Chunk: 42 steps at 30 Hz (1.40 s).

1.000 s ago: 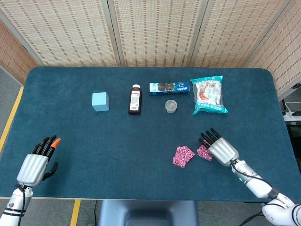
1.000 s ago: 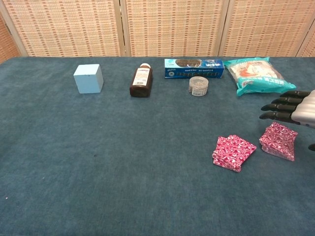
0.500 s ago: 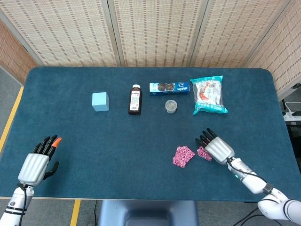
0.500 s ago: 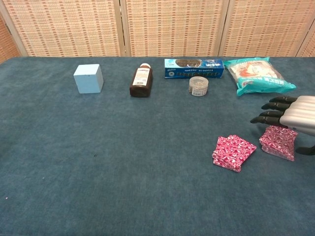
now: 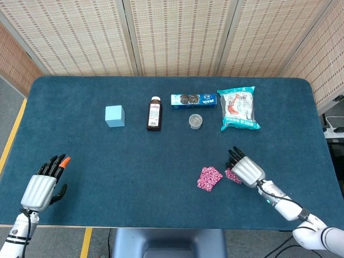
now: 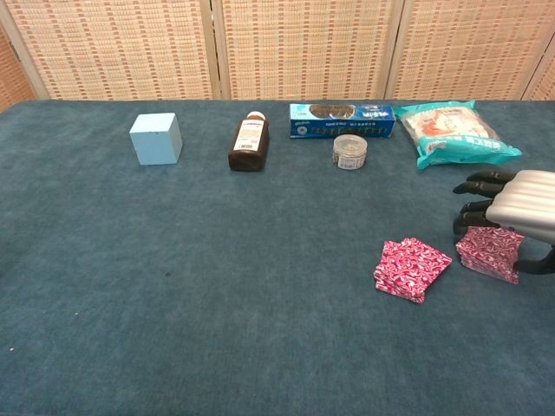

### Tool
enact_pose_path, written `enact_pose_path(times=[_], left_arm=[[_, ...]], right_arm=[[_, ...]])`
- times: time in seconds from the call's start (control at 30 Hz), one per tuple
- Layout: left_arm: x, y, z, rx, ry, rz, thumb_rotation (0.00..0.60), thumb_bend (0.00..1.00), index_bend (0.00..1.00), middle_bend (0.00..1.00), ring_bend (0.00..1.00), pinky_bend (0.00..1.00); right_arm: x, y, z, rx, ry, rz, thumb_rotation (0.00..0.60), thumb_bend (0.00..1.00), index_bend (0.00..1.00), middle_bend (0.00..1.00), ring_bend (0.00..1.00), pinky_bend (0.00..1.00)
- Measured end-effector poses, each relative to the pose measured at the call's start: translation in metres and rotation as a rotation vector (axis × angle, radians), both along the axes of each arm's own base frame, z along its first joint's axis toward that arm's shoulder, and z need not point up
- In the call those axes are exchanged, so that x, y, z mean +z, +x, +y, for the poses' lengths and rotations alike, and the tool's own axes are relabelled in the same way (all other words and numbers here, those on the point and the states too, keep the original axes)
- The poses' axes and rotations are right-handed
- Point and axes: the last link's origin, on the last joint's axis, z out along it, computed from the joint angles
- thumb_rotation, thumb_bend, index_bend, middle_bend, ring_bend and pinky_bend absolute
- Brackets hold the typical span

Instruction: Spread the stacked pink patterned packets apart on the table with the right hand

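Woven screens back a blue-carpeted table (image 5: 161,161), where two small piles of pink patterned packets lie apart at lower right: the left pile (image 6: 411,268) free, the right pile (image 6: 490,252) under the right hand (image 6: 513,211). Its fingers curl down over that pile, apparently to grasp it; whether they grip is unclear. At lower left, the left hand (image 5: 41,188) hovers idle, fingers apart, holding nothing.

Right hand (image 5: 246,169): lying palm-down at the near right, dark fingers (image 6: 475,185) curling downward toward the far left, forearm trailing to the near-right corner. Left hand (image 5: 40,189): hovering palm-down at the near left, fingers extending forward, holding nothing.
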Motion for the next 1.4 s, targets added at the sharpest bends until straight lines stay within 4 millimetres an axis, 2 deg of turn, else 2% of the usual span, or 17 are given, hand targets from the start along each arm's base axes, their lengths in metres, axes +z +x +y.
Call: enact_pose_path(times=[0.17,0.57,0.87,1.07,1.2,1.4], left_arm=[[0.000,0.001,0.000,-0.002,0.000,-0.002,0.600,0.43,0.00,0.00,0.00,0.21],[0.001,0.001,0.000,-0.006,0.001,-0.006,0.600,0.43,0.00,0.00,0.00,0.21],[0.002,0.001,0.000,-0.007,0.006,-0.010,0.600,0.44,0.00,0.00,0.00,0.21],[0.004,0.001,-0.002,-0.010,0.010,-0.011,0.600,0.44,0.00,0.00,0.00,0.21],[0.004,0.002,-0.003,-0.012,0.009,-0.010,0.600,0.44,0.00,0.00,0.00,0.21],[0.004,0.002,-0.003,-0.013,0.008,-0.011,0.600,0.43,0.00,0.00,0.00,0.21]], right_arm=[[-0.002,0.001,0.000,0.000,-0.001,0.002,0.600,0.20,0.29,0.27,0.03,0.00],[-0.004,0.003,0.001,0.014,-0.016,0.001,0.600,0.20,0.50,0.40,0.14,0.00],[0.004,0.017,0.009,0.073,-0.029,-0.037,0.600,0.20,0.57,0.43,0.20,0.00],[0.010,0.033,0.030,0.116,-0.003,-0.077,0.600,0.20,0.58,0.44,0.21,0.00],[0.009,0.042,0.055,0.126,0.061,-0.109,0.600,0.20,0.57,0.44,0.21,0.00],[0.001,0.044,0.085,0.169,0.142,-0.072,0.600,0.20,0.57,0.44,0.21,0.00]])
